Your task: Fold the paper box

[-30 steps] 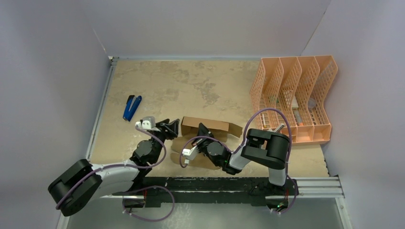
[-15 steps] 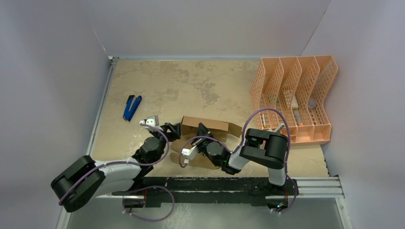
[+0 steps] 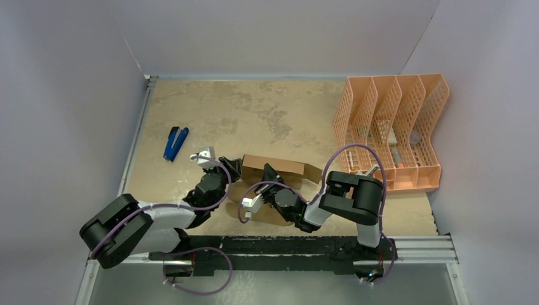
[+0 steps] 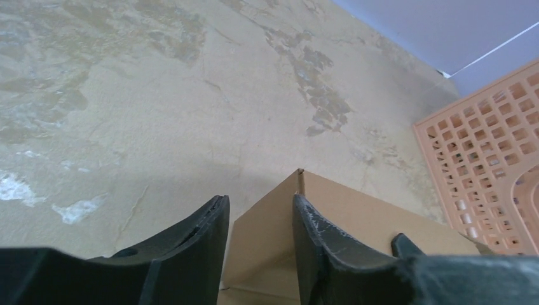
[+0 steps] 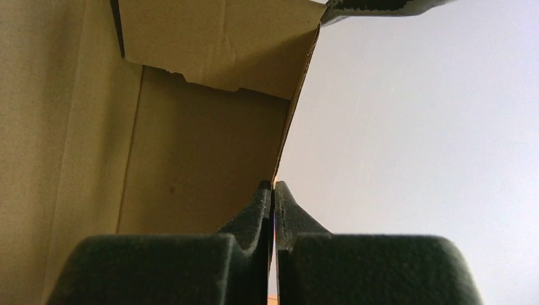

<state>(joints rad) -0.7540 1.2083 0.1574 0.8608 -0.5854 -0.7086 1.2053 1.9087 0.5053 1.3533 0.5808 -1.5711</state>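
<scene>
The paper box (image 3: pixel 283 167) is brown cardboard, partly raised, lying mid-table in front of both arms. My right gripper (image 3: pixel 267 173) reaches in from the near side. In the right wrist view that gripper (image 5: pixel 274 186) is shut on the thin edge of an upright wall of the box (image 5: pixel 203 159), whose inner faces fill the left. My left gripper (image 3: pixel 233 169) is at the box's left end. In the left wrist view it (image 4: pixel 257 213) is open, jaws apart. The end wall of the box (image 4: pixel 267 248) shows between them, and its corner rises just past the right fingertip (image 4: pixel 304 213).
A peach perforated file organizer (image 3: pixel 391 130) stands at the right edge of the table and shows at the right (image 4: pixel 496 165) of the left wrist view. A blue stapler-like tool (image 3: pixel 175 143) lies at the left. Grey walls close in the table on three sides.
My left arm has lowered its gripper a little at the box's left end, and its jaws have narrowed. The right gripper and the box have stayed put.
</scene>
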